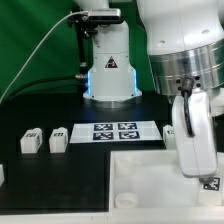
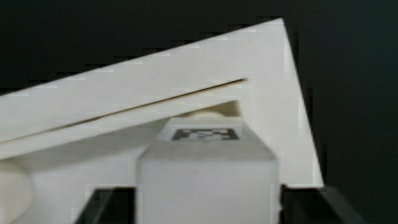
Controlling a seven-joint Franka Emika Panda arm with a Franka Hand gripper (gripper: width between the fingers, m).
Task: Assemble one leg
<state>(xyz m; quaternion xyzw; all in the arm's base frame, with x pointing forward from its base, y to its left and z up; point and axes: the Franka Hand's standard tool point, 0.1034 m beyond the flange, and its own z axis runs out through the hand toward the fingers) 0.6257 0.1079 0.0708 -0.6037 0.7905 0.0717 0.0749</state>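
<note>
Over panel [image 1: 150, 185] corner | claw [image 1: 192, 165] opening around leg [image 2: 208, 165] | two legs [image 1: 45, 140] on table

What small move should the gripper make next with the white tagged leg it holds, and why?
Probably open the fingers and let go of it. The gripper holds the small white plastic block-shaped leg upright above the large white square panel, near its corner; whether it is seated yet is unclear.

My gripper [image 1: 193, 150] hangs at the exterior view's right, opening around a leg [image 1: 203, 175], tag at its lower end, over the white panel [image 1: 140, 185]. Two loose legs [image 1: 31, 141] [image 1: 58, 139] stand on the black table [image 1: 40, 110] at the exterior view's left, just beside the marker board [image 1: 115, 132]. Arm base [image 1: 109, 70] behind the board.
</note>
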